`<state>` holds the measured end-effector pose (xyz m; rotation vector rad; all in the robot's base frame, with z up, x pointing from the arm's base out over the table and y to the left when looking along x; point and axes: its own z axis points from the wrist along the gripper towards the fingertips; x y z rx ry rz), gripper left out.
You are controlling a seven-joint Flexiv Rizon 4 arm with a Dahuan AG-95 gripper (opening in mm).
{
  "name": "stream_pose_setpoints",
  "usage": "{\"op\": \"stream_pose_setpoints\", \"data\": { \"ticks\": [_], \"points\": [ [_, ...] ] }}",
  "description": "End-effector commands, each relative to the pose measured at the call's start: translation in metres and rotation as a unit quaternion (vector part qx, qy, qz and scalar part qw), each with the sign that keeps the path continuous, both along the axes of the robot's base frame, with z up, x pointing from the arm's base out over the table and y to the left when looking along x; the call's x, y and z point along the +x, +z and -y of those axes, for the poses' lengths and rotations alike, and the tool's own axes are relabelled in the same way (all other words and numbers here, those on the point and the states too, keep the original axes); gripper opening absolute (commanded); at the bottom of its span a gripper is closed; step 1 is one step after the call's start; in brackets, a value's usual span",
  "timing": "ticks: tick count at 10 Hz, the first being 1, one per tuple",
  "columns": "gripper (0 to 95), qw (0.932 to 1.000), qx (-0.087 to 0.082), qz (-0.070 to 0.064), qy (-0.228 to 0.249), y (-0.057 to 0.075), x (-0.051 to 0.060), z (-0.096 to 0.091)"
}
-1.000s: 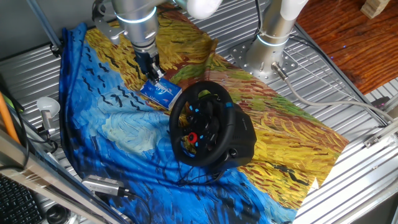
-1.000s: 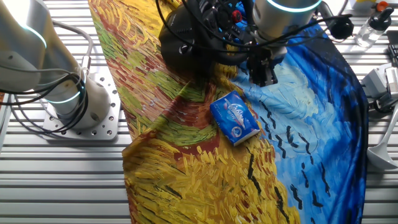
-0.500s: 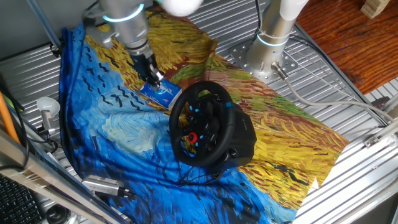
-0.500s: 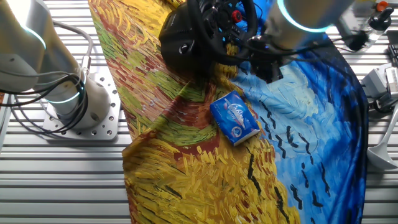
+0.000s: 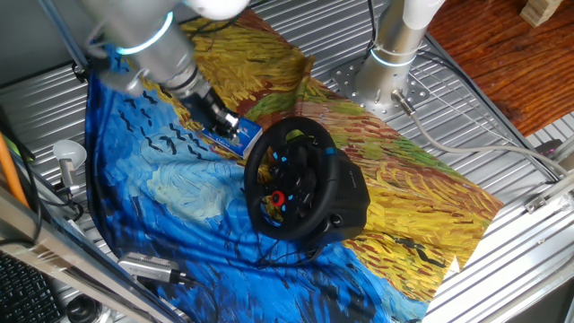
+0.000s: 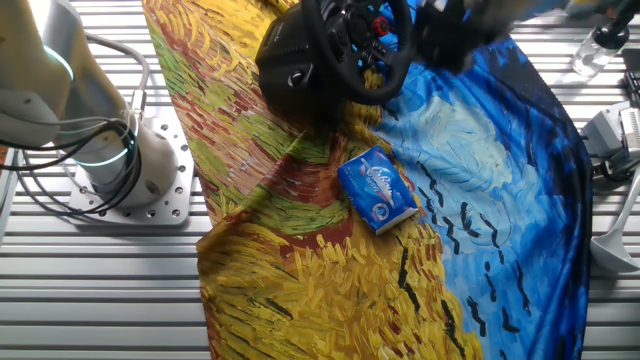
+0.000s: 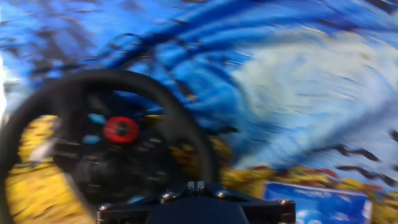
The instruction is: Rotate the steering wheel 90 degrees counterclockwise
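Note:
The black steering wheel (image 5: 289,179) stands tilted on its bulky base in the middle of the painted cloth, with a red round button (image 5: 276,197) on the hub. My gripper (image 5: 226,124) hangs to the wheel's upper left, over a small blue-and-white box, apart from the rim. In the other fixed view the steering wheel (image 6: 340,50) sits at the top edge and the gripper (image 6: 447,40) is a blur just right of it. The hand view is blurred: the steering wheel (image 7: 118,149) fills the left side, and the gripper (image 7: 196,185) shows its fingertips together, holding nothing.
The blue-and-white box (image 6: 378,188) lies flat on the cloth (image 5: 430,179) beside the wheel and appears as the box (image 7: 317,202) at the bottom right. A second arm's base (image 5: 387,54) stands behind. Cables and tools (image 5: 63,161) crowd the left edge.
The arm has swung and tilted, so the hand now points towards the wheel. The gripper shifted along the box. The wheel and the box have not moved.

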<state>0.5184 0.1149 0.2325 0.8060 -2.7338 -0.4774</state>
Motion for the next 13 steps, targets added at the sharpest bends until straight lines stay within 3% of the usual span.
{"op": "stream_pose_setpoints", "data": {
  "ticks": [1, 2, 8, 11, 13],
  "points": [
    [0.0, 0.9998, -0.019, 0.000, 0.001, 0.0165, 0.0091, -0.0227],
    [0.0, 0.9997, -0.025, 0.000, 0.004, 0.0205, 0.0110, -0.0286],
    [0.0, 0.9997, -0.026, -0.001, 0.004, 0.0219, 0.0112, -0.0290],
    [0.0, 0.9984, 0.027, -0.017, 0.047, 0.0219, 0.0112, -0.0290],
    [0.0, 0.9967, 0.040, -0.024, 0.066, 0.0219, 0.0112, -0.0290]
  ]
}}
